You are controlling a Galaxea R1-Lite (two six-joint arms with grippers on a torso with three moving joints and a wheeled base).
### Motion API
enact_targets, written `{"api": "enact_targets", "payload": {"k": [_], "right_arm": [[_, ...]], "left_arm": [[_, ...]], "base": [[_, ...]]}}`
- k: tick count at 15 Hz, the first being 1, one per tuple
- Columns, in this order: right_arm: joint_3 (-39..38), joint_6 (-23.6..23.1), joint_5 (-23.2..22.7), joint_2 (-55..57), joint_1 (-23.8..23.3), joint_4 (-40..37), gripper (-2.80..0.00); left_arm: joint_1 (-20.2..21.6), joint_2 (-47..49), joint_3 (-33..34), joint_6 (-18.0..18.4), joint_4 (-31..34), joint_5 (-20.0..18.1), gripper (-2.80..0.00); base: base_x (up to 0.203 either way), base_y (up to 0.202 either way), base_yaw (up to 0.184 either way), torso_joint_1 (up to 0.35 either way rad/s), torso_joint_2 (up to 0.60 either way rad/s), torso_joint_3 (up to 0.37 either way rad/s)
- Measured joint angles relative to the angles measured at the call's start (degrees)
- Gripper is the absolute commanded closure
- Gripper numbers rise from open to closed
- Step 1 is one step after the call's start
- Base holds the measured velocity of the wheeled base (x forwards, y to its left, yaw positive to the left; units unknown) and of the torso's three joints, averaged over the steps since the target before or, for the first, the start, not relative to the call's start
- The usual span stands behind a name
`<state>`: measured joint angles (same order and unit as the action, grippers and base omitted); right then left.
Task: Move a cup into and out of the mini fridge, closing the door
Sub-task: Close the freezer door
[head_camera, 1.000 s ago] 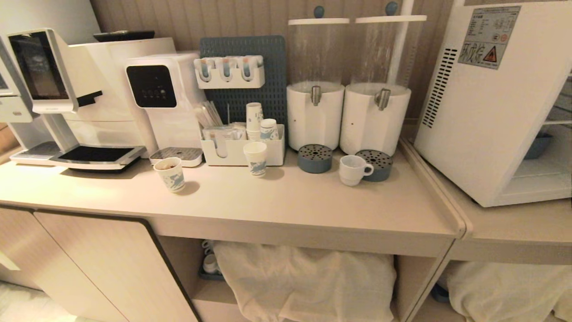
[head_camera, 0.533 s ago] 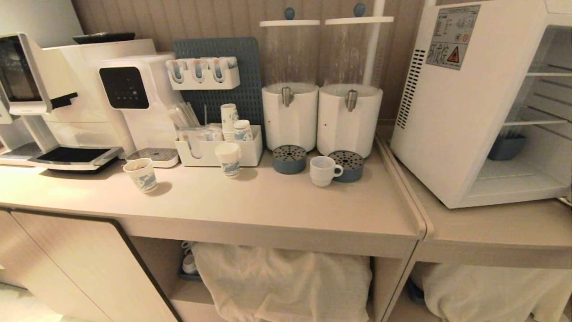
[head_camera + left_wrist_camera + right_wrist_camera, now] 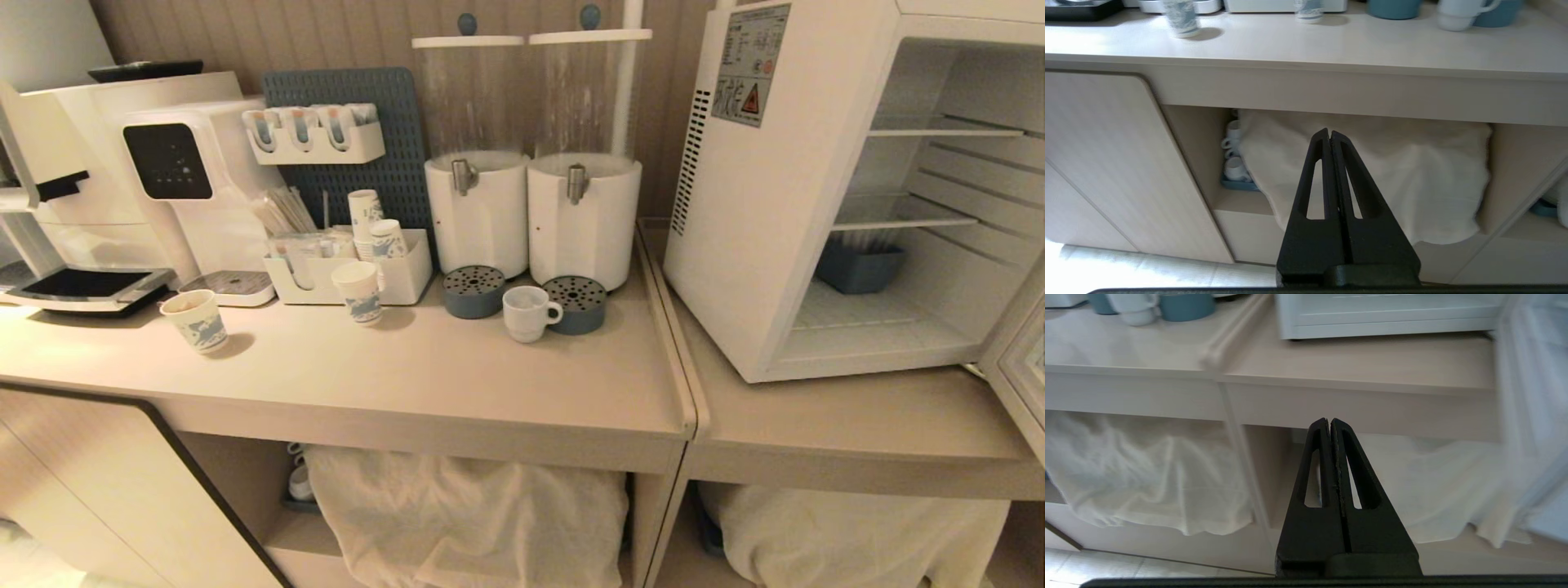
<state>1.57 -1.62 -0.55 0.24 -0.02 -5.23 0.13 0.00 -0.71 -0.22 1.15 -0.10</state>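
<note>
- Head view has neither arm in it, so the claws only show up on the wrist cams.
- Left gripper [image 3: 1329, 132]: fingers pressed flat together, holding nothing and touching nothing. It hangs in front of the open shelf below the counter [image 3: 1306, 45], with the white cloth [image 3: 1392, 171] behind it.
- Right gripper [image 3: 1329, 421]: same deal, fully closed and empty, parked low in front of the counter edge where the two tops meet.
- The cup [image 3: 527, 313] sits on the counter at about 12 o'clock from the middle of the head view, handle pointing to 3 o'clock, between the two blue drip trays [image 3: 474, 291] under the drink dispensers [image 3: 477, 208].
- The mini fridge [image 3: 767, 204] is off at 2 o'clock on the neighbouring top. The door [image 3: 1016, 359] is swung open at the far 3 o'clock edge, wire shelves showing, with a blue bin [image 3: 859, 265] inside.
- Two paper cups [image 3: 196, 320] stand over at 9 o'clock.
</note>
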Motion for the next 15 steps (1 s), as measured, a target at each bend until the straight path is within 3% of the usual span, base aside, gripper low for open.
{"api": "enact_targets", "payload": {"k": [10, 15], "right_arm": [[0.1, -0.1, -0.1, 0.0, 0.0, 0.0, 0.00], [0.0, -0.1, -0.1, 0.1, 0.0, 0.0, 0.00]], "left_arm": [[0.1, 0.0, 0.0, 0.0, -0.1, 0.0, 0.00], [0.0, 0.0, 0.0, 0.1, 0.0, 0.0, 0.00]], "base": [[0.000, -0.184, 0.002, 0.003, 0.00, 0.004], [-0.016, -0.017, 0.001, 0.002, 0.00, 0.001]]}}
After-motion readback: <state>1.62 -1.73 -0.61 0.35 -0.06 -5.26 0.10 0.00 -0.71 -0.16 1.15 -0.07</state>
